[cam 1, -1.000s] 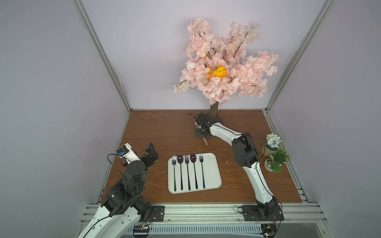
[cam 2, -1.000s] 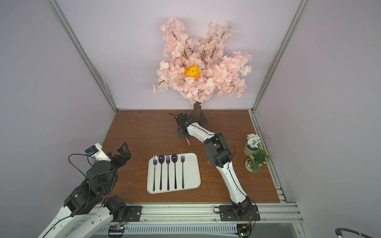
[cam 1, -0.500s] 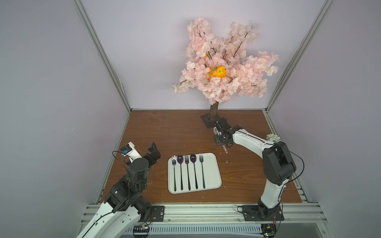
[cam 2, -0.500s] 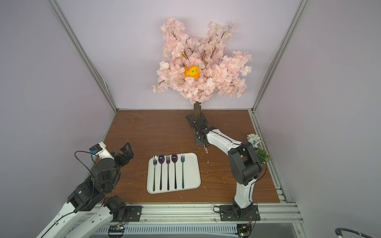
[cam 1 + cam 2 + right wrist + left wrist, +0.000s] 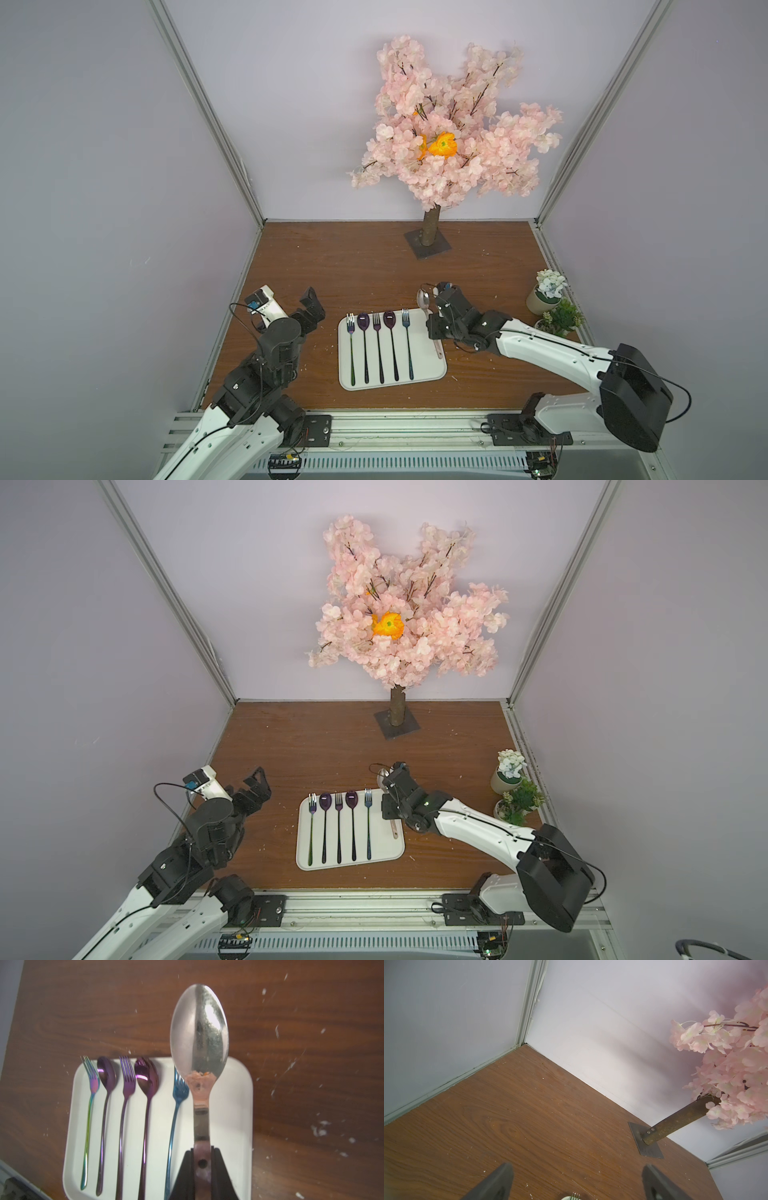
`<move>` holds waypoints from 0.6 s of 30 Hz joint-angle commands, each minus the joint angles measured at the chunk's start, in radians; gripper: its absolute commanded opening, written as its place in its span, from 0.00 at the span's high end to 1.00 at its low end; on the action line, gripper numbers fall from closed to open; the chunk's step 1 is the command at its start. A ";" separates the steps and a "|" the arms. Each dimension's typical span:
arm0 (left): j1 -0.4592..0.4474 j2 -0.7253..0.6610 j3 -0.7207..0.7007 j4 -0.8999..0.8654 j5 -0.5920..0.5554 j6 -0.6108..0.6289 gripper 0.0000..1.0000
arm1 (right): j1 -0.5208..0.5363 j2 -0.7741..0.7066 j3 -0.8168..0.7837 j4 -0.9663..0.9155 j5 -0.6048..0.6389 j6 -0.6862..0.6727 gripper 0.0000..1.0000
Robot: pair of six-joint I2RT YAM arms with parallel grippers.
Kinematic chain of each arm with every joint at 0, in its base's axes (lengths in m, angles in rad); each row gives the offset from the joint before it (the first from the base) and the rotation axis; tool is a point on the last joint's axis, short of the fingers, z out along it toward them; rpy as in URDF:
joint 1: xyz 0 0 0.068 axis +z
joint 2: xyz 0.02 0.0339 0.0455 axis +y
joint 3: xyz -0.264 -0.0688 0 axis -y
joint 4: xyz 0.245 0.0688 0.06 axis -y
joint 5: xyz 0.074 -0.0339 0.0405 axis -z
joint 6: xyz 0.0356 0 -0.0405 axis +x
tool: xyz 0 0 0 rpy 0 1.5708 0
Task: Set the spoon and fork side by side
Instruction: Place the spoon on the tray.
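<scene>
- Lilac walls (image 5: 124, 166) enclose a brown wooden table (image 5: 332, 266); 12 o'clock is the back wall in both top views.
- Counted: one white tray (image 5: 432, 370), three forks, three spoons, one pink blossom tree (image 5: 449, 137) at 12 o'clock, two small potted plants (image 5: 549, 286) at 3 o'clock, and two arms.
- On the tray, from 9 towards 3 o'clock, lie a rainbow fork (image 5: 351, 345), a purple spoon (image 5: 364, 332), a purple fork (image 5: 378, 345), a second purple spoon (image 5: 390, 328) and a blue fork (image 5: 407, 340). They are parallel, with heads at 12 and handles at 6.
- The silver spoon (image 5: 199, 1030) sits at the tray's 3 o'clock edge, just beside the blue fork.
- Its long axis runs roughly 12 to 6. The bowl (image 5: 423, 298) leans slightly towards 11, over the table past the tray's far edge.
- Its handle points towards 5 over the tray. Whether its end touches the tray cannot be told.
- A pinkish smear marks the spoon's neck.
- The right gripper (image 5: 203, 1153) is clamped narrowly on the silver spoon's handle, one finger on each side.
- The left gripper (image 5: 577, 1172) is at the tray's 9 o'clock, above the table. Its jaws are spread wide and hold nothing.
</scene>
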 commanded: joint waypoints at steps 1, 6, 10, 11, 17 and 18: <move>0.008 -0.009 -0.017 0.014 0.001 0.020 0.01 | 0.024 0.010 -0.063 0.132 -0.029 0.150 0.96; 0.009 -0.004 -0.015 0.013 0.011 0.022 0.01 | 0.060 0.034 -0.075 0.157 -0.006 0.188 0.96; 0.008 -0.006 -0.019 0.014 0.011 0.016 0.01 | 0.059 0.032 -0.114 0.203 -0.022 0.220 0.96; 0.008 -0.005 -0.021 0.016 0.011 0.015 0.01 | 0.060 0.035 -0.121 0.210 -0.026 0.227 0.96; 0.009 -0.004 -0.021 0.014 0.013 0.014 0.01 | 0.061 0.080 -0.123 0.238 -0.023 0.215 0.96; 0.008 -0.004 -0.021 0.013 0.014 0.015 0.01 | 0.062 0.091 -0.117 0.237 -0.022 0.212 0.96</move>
